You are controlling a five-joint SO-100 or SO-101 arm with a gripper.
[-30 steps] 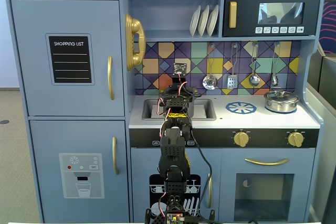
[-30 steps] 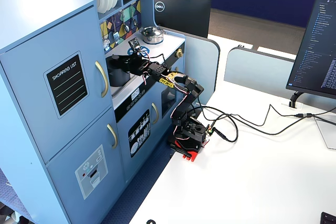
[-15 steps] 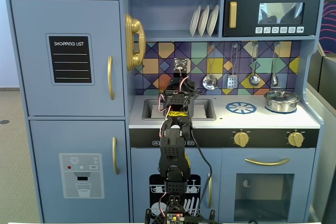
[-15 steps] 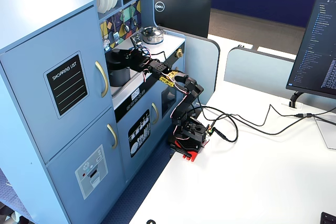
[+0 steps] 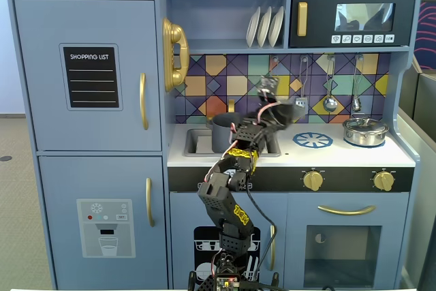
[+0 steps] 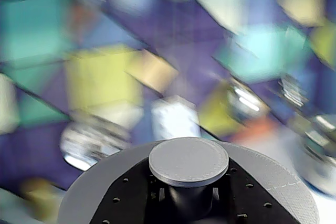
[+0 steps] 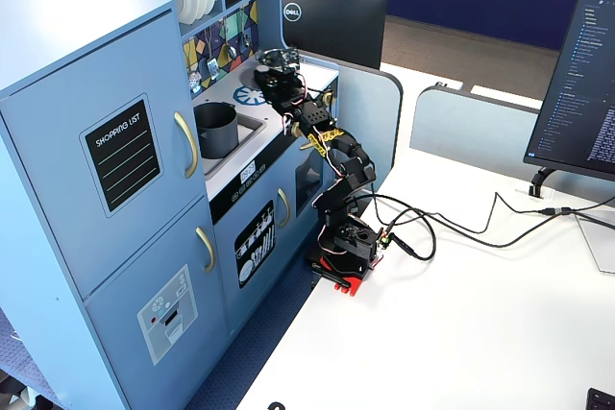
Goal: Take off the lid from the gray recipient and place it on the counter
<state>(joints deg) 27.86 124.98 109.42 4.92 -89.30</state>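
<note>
Lid [image 6: 252,187]: being pinched at knob by tool [image 6: 188,195], held right of gray recipient [image 5: 223,132]; lowering onto bare counter [image 5: 286,155] near burner print [image 5: 313,140].

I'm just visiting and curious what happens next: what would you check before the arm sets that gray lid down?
1. Lid off the gray pot: ok, the pot stands open in the sink in both fixed views.
2. Grip on the lid: ok, the wrist view shows the jaws closed at its central knob.
3. Lid on the counter: not ok, it hangs in the air above it.
4. Free landing spot: ok, the counter around the blue burner print is bare.
5. Clear of the silver pot: ok, it sits far right in that fixed view.
6. Lid held level: cannot tell.
</note>
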